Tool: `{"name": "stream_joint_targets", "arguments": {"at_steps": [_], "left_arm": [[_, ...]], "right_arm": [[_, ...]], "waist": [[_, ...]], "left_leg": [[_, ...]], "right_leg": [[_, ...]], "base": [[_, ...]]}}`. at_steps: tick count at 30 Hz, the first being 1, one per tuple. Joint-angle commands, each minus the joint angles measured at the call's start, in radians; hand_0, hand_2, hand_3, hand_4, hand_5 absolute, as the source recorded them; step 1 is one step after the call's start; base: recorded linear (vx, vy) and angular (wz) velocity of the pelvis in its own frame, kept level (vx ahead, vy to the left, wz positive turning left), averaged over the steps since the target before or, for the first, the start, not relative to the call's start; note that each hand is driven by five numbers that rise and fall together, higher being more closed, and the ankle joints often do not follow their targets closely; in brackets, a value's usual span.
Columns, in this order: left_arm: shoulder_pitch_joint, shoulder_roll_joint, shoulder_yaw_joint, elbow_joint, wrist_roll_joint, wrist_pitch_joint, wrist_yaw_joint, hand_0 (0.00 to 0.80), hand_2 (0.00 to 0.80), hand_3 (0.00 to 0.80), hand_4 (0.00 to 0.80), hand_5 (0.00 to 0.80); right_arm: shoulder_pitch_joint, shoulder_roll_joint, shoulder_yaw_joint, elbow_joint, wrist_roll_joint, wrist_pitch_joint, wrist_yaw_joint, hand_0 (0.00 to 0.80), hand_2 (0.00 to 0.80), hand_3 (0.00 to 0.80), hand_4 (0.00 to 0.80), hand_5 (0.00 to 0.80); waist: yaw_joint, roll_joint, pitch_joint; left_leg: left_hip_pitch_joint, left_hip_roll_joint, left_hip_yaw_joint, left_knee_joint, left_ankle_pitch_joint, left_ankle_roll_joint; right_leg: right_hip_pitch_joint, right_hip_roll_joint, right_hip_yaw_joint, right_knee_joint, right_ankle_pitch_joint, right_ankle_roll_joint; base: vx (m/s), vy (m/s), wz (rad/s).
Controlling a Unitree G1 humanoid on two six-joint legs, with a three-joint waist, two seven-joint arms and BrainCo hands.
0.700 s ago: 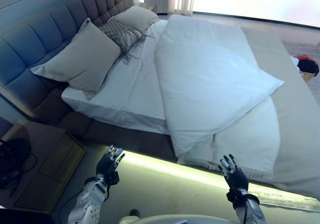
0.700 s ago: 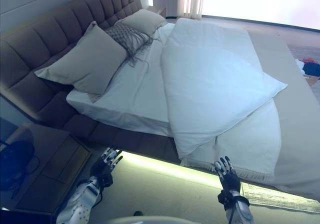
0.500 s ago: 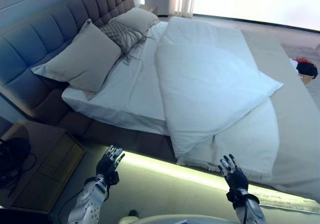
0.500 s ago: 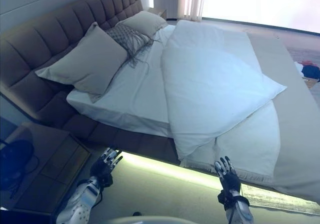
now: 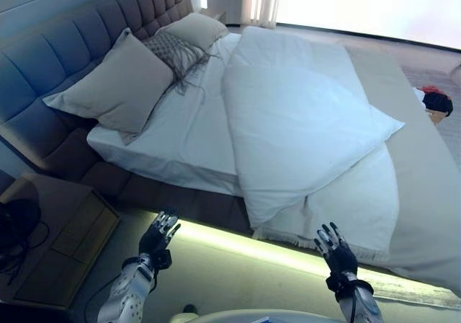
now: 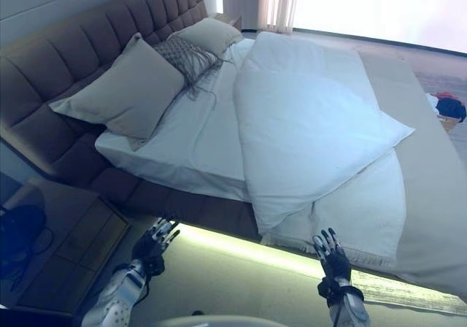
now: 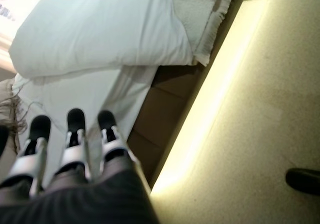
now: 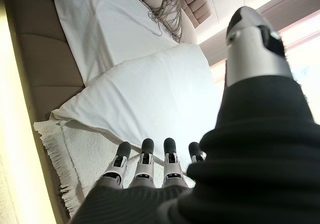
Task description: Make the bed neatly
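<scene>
Beside the bed (image 5: 180,171), left hand (image 5: 159,238) and right hand (image 5: 334,251), fingers spread, both empty.

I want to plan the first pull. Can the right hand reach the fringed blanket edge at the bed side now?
Probably yes: the right hand is open, just short of the fringed blanket edge, with nothing between them.

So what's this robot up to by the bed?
It stands at the side of an unmade bed, about to tidy it. Both the left hand and right hand are raised with fingers open, touching nothing. The white duvet lies folded back and bunched over a fringed blanket; the pillows rest against the headboard.
</scene>
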Motion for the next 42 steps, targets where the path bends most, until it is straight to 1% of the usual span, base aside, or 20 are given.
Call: {"name": "stream_joint_targets", "arguments": {"at_steps": [1,4,5,7,8,10,17,20,22,23,25,26,28,29,32,33,34,37,39,42], "left_arm": [[-0.071,0.016,0.000,-0.008,0.001,-0.037,-0.016,0.000,0.000,0.000,0.000,0.000],[-0.070,0.010,-0.007,-0.010,-0.013,-0.034,-0.008,0.000,0.000,0.000,0.000,0.000],[-0.066,0.002,-0.010,-0.008,-0.012,-0.039,0.001,0.000,0.000,0.000,0.000,0.000],[-0.054,-0.011,-0.003,-0.010,-0.026,-0.050,0.003,0.000,0.000,0.000,0.000,0.000],[-0.044,-0.018,0.001,-0.015,-0.033,-0.055,-0.007,0.000,0.000,0.000,0.000,0.000],[-0.031,-0.017,0.010,-0.017,-0.036,-0.047,-0.015,0.000,0.000,0.000,0.000,0.000],[-0.002,-0.003,0.050,-0.020,-0.011,-0.024,-0.004,0.000,0.000,0.000,0.000,0.000],[0.024,0.013,0.084,-0.044,0.014,-0.037,-0.011,0.000,0.000,0.000,0.000,0.000],[0.020,0.037,0.081,-0.031,0.024,-0.060,-0.027,0.000,0.000,0.000,0.000,0.000],[0.012,0.041,0.076,-0.018,0.031,-0.064,-0.022,0.000,0.000,0.000,0.000,0.000],[-0.008,0.049,0.076,0.002,0.021,-0.065,-0.018,0.000,0.000,0.000,0.000,0.000],[-0.011,0.055,0.083,-0.005,0.013,-0.056,-0.026,0.000,0.000,0.000,0.000,0.000],[0.006,0.063,0.104,-0.036,0.002,-0.029,-0.031,0.000,0.000,0.000,0.000,0.000],[0.014,0.065,0.112,-0.046,-0.006,-0.017,-0.031,0.000,0.000,0.000,0.000,0.000],[0.025,0.063,0.110,-0.047,-0.007,0.006,-0.040,0.000,0.000,0.000,0.000,0.000],[0.023,0.066,0.100,-0.044,0.001,0.014,-0.049,0.000,0.000,0.000,0.000,0.000],[0.021,0.070,0.089,-0.040,0.008,0.014,-0.059,0.000,0.000,0.000,0.000,0.000],[0.016,0.078,0.076,-0.054,0.006,0.023,-0.064,0.000,0.000,0.000,0.000,0.000],[0.022,0.081,0.076,-0.065,-0.015,0.024,-0.057,0.000,0.000,0.000,0.000,0.000],[0.026,0.075,0.068,-0.054,-0.047,0.012,-0.047,0.000,0.000,0.000,0.000,0.000]], "right_arm": [[-0.020,-0.028,-0.031,-0.065,0.016,-0.034,0.007,0.000,0.000,0.000,0.000,0.000],[-0.014,-0.031,-0.035,-0.063,0.012,-0.020,0.018,0.000,0.000,0.000,0.000,0.000],[-0.018,-0.037,-0.032,-0.059,0.007,-0.012,0.025,0.000,0.000,0.000,0.000,0.000],[-0.029,-0.053,-0.025,-0.058,0.023,0.004,0.044,0.000,0.000,0.000,0.000,0.000],[-0.039,-0.059,-0.018,-0.054,0.022,0.006,0.041,0.000,0.000,0.000,0.000,0.000],[-0.076,-0.068,0.004,-0.034,0.000,-0.015,0.033,0.000,0.000,0.000,0.000,0.000],[-0.034,-0.029,-0.015,-0.063,0.020,0.032,0.070,0.000,0.000,0.000,0.000,0.000],[-0.012,0.003,0.000,-0.067,0.013,0.032,0.089,0.000,0.000,0.000,0.000,0.000],[-0.008,0.017,0.016,-0.074,0.021,0.001,0.080,0.000,0.000,0.000,0.000,0.000],[-0.011,0.020,0.024,-0.072,0.028,-0.010,0.073,0.000,0.000,0.000,0.000,0.000],[-0.020,0.025,0.037,-0.064,0.031,-0.026,0.072,0.000,0.000,0.000,0.000,0.000],[-0.022,0.024,0.039,-0.064,0.032,-0.028,0.073,0.000,0.000,0.000,0.000,0.000],[-0.025,0.025,0.037,-0.063,0.031,-0.024,0.082,0.000,0.000,0.000,0.000,0.000],[-0.028,0.029,0.036,-0.060,0.026,-0.024,0.088,0.000,0.000,0.000,0.000,0.000],[-0.054,0.039,0.033,-0.035,0.014,-0.034,0.092,0.000,0.000,0.000,0.000,0.000],[-0.061,0.035,0.027,-0.034,0.029,-0.032,0.097,0.000,0.000,0.000,0.000,0.000],[-0.061,0.030,0.021,-0.033,0.038,-0.027,0.103,0.000,0.000,0.000,0.000,0.000],[-0.061,0.015,0.010,-0.035,0.046,0.008,0.110,0.000,0.000,0.000,0.000,0.000],[-0.055,0.007,0.010,-0.034,0.046,0.021,0.123,0.000,0.000,0.000,0.000,0.000],[-0.048,-0.014,0.017,-0.024,0.052,0.033,0.149,0.000,0.000,0.000,0.000,0.000]], "waist": [[-0.006,0.035,-0.006],[-0.011,0.028,-0.005],[-0.008,0.016,0.002],[0.007,0.004,0.024],[0.019,0.003,0.036],[0.034,0.012,0.055],[0.019,0.025,0.030],[0.025,0.038,0.038],[0.029,0.055,0.056],[0.033,0.062,0.064],[0.039,0.071,0.082],[0.047,0.070,0.088],[0.064,0.061,0.092],[0.069,0.053,0.094],[0.070,0.019,0.101],[0.062,0.007,0.099],[0.052,0.000,0.095],[0.032,-0.013,0.086],[0.025,-0.019,0.082],[0.004,-0.023,0.067]], "left_leg": [[0.037,0.054,0.047,0.034,-0.062,0.015],[0.029,0.067,0.041,0.056,-0.064,0.006],[0.004,0.070,0.029,0.135,-0.076,-0.004],[-0.067,0.064,-0.013,0.288,-0.046,-0.015],[-0.079,0.044,-0.039,0.286,-0.053,-0.005],[-0.069,0.017,-0.057,0.240,-0.078,0.018],[-0.004,-0.023,-0.032,0.140,-0.119,0.047],[0.000,-0.042,-0.026,0.148,-0.127,0.086],[-0.014,-0.069,-0.036,0.172,-0.135,0.130],[-0.016,-0.079,-0.035,0.182,-0.140,0.142],[-0.008,-0.096,-0.024,0.200,-0.153,0.157],[-0.002,-0.101,-0.015,0.208,-0.160,0.158],[0.008,-0.109,-0.005,0.221,-0.173,0.152],[0.012,-0.114,-0.008,0.230,-0.184,0.149],[0.019,-0.117,-0.035,0.272,-0.232,0.124],[0.019,-0.107,-0.056,0.286,-0.251,0.105],[0.021,-0.093,-0.069,0.295,-0.269,0.091],[0.035,-0.065,-0.056,0.310,-0.311,0.080],[0.051,-0.051,-0.050,0.320,-0.331,0.085],[0.050,0.009,-0.042,0.356,-0.326,0.073]], "right_leg": [[-0.143,0.049,-0.008,0.000,0.158,-0.022],[-0.145,0.062,0.004,0.001,0.154,-0.029],[-0.149,0.063,0.018,0.001,0.157,-0.036],[-0.152,0.067,0.034,-0.004,0.168,-0.046],[-0.154,0.065,0.039,-0.002,0.174,-0.044],[-0.166,0.061,0.053,0.013,0.176,-0.042],[-0.181,-0.002,0.058,0.053,0.171,0.004],[-0.229,-0.053,0.036,0.217,0.151,0.025],[-0.312,-0.077,0.014,0.458,0.176,0.011],[-0.347,-0.091,-0.001,0.553,0.191,0.000],[-0.398,-0.117,-0.031,0.681,0.229,-0.009],[-0.401,-0.130,-0.055,0.689,0.239,-0.007],[-0.383,-0.165,-0.087,0.623,0.274,0.005],[-0.376,-0.183,-0.083,0.575,0.300,0.014],[-0.357,-0.243,-0.021,0.374,0.391,0.046],[-0.342,-0.242,0.018,0.249,0.379,0.052],[-0.327,-0.233,0.049,0.139,0.371,0.059],[-0.325,-0.194,0.055,-0.006,0.401,0.090],[-0.338,-0.160,0.054,0.012,0.395,0.092],[-0.345,-0.098,0.090,0.078,0.306,0.082]], "base": [[-0.025,-0.059,0.00],[-0.008,-0.058,0.01],[-0.019,-0.068,0.03],[-0.019,-0.029,0.06],[-0.015,0.035,0.03],[-0.001,0.137,-0.04],[0.129,0.202,-0.10],[0.087,0.240,-0.05],[0.054,0.279,-0.04],[0.068,0.268,0.08],[0.115,0.191,0.12],[0.178,0.077,0.09],[0.203,-0.058,-0.06],[0.218,-0.166,-0.08],[0.284,-0.304,0.01],[0.380,-0.400,0.04],[0.359,-0.369,0.05],[0.355,-0.380,0.07],[0.317,-0.398,0.10],[0.315,-0.452,0.13]]}}
